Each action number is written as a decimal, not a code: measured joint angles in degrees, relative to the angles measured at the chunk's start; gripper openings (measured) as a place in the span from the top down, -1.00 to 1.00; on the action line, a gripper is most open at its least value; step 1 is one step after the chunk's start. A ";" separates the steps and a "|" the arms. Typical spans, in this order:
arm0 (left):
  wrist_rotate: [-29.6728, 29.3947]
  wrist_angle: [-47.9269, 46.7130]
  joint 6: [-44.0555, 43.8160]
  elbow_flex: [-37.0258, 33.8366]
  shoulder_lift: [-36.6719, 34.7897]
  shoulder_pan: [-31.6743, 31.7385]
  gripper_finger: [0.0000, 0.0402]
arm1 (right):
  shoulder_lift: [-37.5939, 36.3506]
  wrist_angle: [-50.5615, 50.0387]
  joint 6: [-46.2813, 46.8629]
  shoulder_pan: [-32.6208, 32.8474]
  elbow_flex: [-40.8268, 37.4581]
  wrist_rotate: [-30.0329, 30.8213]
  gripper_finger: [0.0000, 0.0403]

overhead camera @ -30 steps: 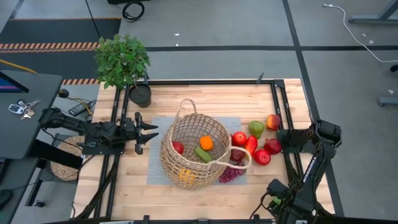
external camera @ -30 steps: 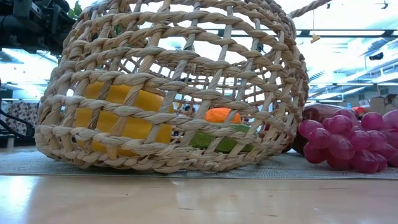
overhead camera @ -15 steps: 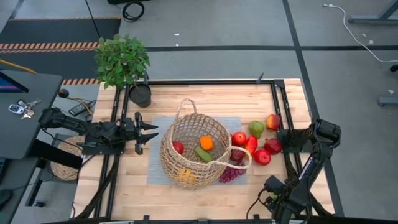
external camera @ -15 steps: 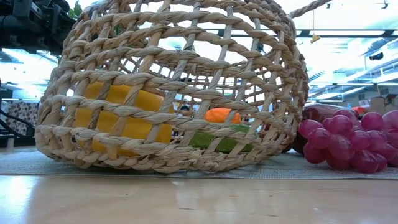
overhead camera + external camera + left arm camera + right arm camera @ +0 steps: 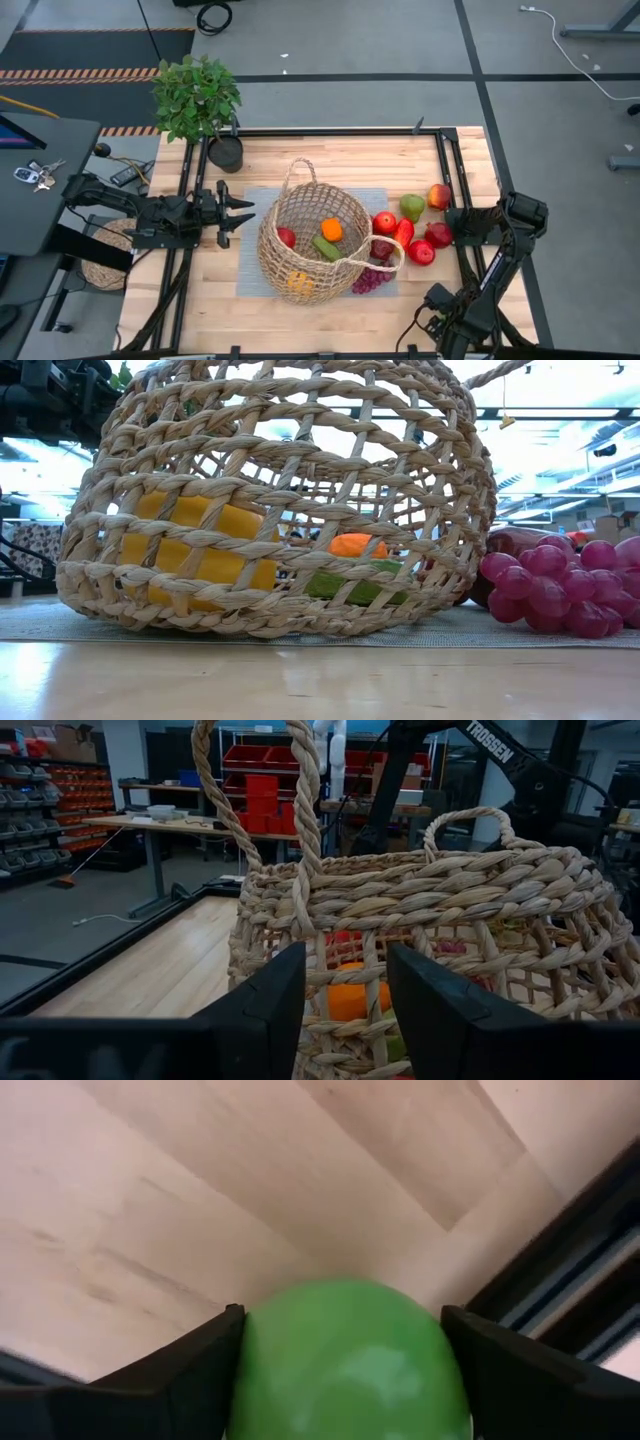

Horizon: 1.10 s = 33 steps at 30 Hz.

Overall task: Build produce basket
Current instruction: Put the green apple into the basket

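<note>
The tan wicker basket point(image 5: 312, 238) stands on a grey mat point(image 5: 250, 200) at mid-table; it also shows in the low view point(image 5: 280, 500) and the left wrist view point(image 5: 420, 920). Inside it lie an orange point(image 5: 331, 229), a green piece point(image 5: 325, 247), a red piece point(image 5: 286, 237) and a yellow piece point(image 5: 299, 282). My left gripper point(image 5: 240, 212) is open and empty, left of the basket and pointing at it point(image 5: 345, 1010). My right gripper point(image 5: 452, 224) is over the table's near right part, shut on a round green fruit point(image 5: 345, 1350). My right gripper pinches the round green fruit between its two fingers point(image 5: 180, 1370), one on each side of it point(image 5: 250, 1360). The wood table shows beyond the fruit. Whether the fruit is lifted clear, I cannot tell.
Right of the basket lie red apples point(image 5: 421, 252), a red pepper point(image 5: 403, 232), a green pear point(image 5: 412, 207), a red-yellow apple point(image 5: 438, 196) and purple grapes point(image 5: 370, 280). A leafy plant in a black pot point(image 5: 225, 152) stands at the far left. Black rails point(image 5: 447, 170) frame the table.
My right arm's lower part, near the table's near right corner, has swung a little toward the left; its gripper has moved a little left with it. The basket and the produce have not moved.
</note>
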 joint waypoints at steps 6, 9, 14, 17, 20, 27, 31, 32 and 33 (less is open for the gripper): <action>0.00 -0.01 0.00 0.00 0.00 0.01 0.27 | 0.00 -4.05 -1.81 0.00 3.55 3.74 -0.60; 0.00 0.00 0.00 0.01 0.01 0.01 0.25 | 0.00 -6.50 -3.28 0.00 6.43 6.20 -0.60; 0.00 0.00 0.00 0.00 0.00 0.01 0.26 | 0.00 -10.82 -6.24 -0.08 12.96 14.03 -0.59; 0.00 0.00 0.00 -0.01 0.00 0.02 0.28 | 0.00 -13.10 -8.49 -0.46 17.56 21.94 -0.60; 0.00 0.00 0.00 -0.01 -0.01 0.00 0.27 | -0.04 -13.23 -12.48 -1.57 22.09 30.95 -0.60; 0.00 0.00 0.00 0.01 0.01 0.00 0.26 | -0.07 -10.51 -29.27 -6.71 30.88 42.96 -0.60; 0.00 0.00 0.00 0.00 0.00 0.01 0.28 | -0.07 -4.93 -42.94 -10.27 35.08 45.07 -0.60; 0.00 -0.01 0.00 0.01 0.01 0.02 0.28 | -0.07 -3.18 -46.67 -11.20 36.09 45.35 -0.60; 0.00 0.00 0.00 -0.01 0.01 0.00 0.28 | -0.07 -1.47 -50.27 -12.08 37.13 45.56 -0.60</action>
